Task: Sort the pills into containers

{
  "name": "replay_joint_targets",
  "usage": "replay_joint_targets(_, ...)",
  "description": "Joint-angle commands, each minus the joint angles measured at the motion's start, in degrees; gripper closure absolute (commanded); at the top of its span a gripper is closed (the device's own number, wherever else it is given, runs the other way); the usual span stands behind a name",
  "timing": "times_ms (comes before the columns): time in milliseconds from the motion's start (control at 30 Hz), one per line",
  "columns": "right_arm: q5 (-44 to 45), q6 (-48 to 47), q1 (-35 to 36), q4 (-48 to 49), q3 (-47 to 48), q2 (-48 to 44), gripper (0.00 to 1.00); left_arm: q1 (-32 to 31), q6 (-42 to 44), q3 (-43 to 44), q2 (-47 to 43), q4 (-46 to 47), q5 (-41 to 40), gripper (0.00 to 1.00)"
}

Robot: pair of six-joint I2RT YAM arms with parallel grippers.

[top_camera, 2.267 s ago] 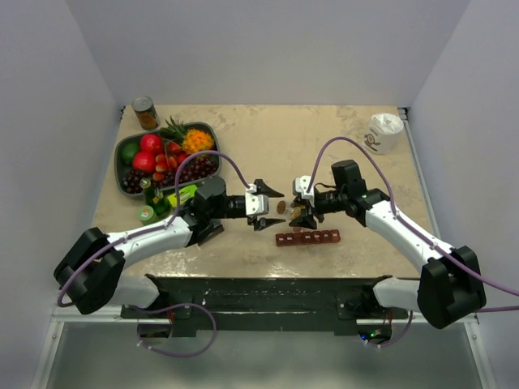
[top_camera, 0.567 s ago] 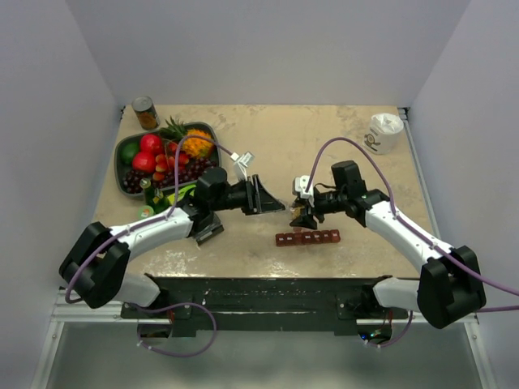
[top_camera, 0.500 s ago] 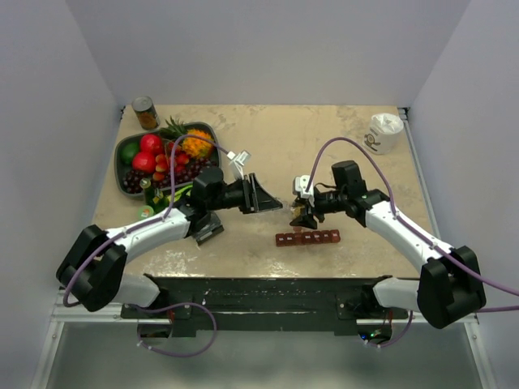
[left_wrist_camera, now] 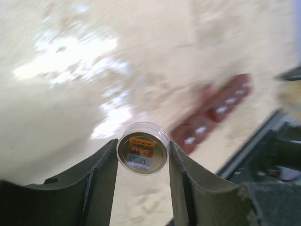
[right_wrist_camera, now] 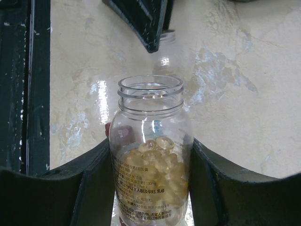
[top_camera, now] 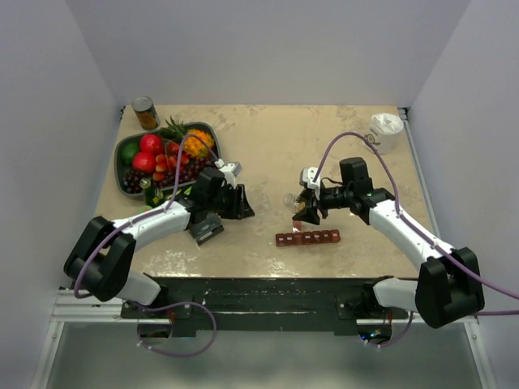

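Observation:
My right gripper [top_camera: 302,208] is shut on a small clear bottle [right_wrist_camera: 151,155], uncapped, its open mouth pointing away from the wrist. Tan-orange pills [right_wrist_camera: 160,172] fill its lower half. In the top view the bottle [top_camera: 289,200] hangs just above the left end of the dark red compartment strip [top_camera: 308,238]. My left gripper [top_camera: 242,203] is shut on the bottle's clear round cap [left_wrist_camera: 143,154], which has a gold label inside, and holds it above the table left of the strip [left_wrist_camera: 214,110]. The left fingers [right_wrist_camera: 143,19] show at the top of the right wrist view.
A grey-green fruit bowl [top_camera: 123,146] and a metal can [top_camera: 145,113] stand at the back left. Small green items [top_camera: 150,212] lie near the left arm. A white cup [top_camera: 384,132] stands at the back right. The table's dark front rail [right_wrist_camera: 23,84] runs close to the strip.
My left gripper has drawn back to the left and lower with the cap, away from the bottle. The right gripper has shifted slightly, still holding the uncapped bottle over the strip's left end.

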Motion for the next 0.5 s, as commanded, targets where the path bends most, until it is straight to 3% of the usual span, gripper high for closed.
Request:
replay_joint_targets(0,-3.3,3.7,-2.1,3.7,1.7,-2.2,0.89,0.2,9.9,2.5,4.3,-8.6,-10.3,0.98)
replay_joint_targets(400,-3.7,5.9,-4.6,4.9,1.6,-3.4,0.89,0.2,14.9,10.0,14.3,-14.2,-18.4,0.73)
replay_joint_targets(467,-3.7,6.2,-4.8,5.1,1.7,-3.4,0.89,0.2,15.1,11.1,15.0,-14.6,-19.0,0.62)
